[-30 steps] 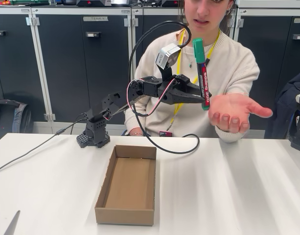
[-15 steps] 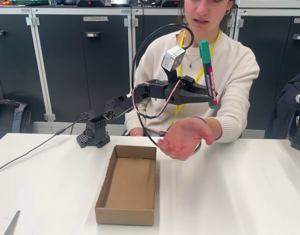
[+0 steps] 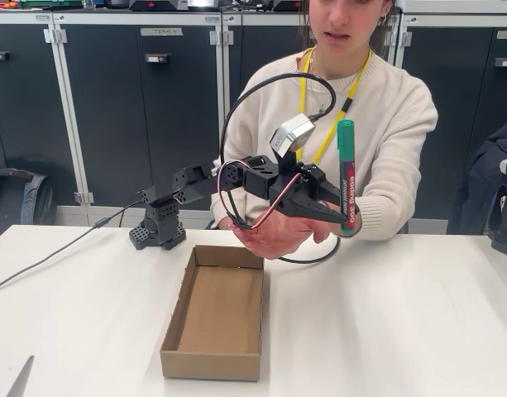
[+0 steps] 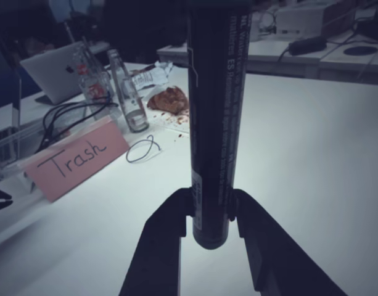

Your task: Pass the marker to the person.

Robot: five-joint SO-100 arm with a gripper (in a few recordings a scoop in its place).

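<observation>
Pincer [image 3: 346, 217]: black plastic fingers clamped on the marker's lower barrel.
Marker [image 3: 346, 174]: upright smooth cylinder, green cap topmost.
Person's hand [image 3: 274, 236]: below and behind the pincer, partly hidden.
Cardboard box [image 3: 216, 310]: open, below the pincer.

White table [image 3: 418, 331] in front | dark grey cabinets [image 3: 137, 107] with pale frames behind | second white table [image 4: 312, 123], laptop [image 4: 53, 71], bottles [image 4: 128, 92], pink "Trash" sign [image 4: 74, 157] in wrist view

The marker [image 3: 346, 175], black-barrelled with a green cap uppermost, is held upright right of centre in the fixed view. Behind it, at upper centre, the person [image 3: 385, 107] in a cream sweater is seated, one hand [image 3: 274, 236] extended palm-up at centre.
</observation>
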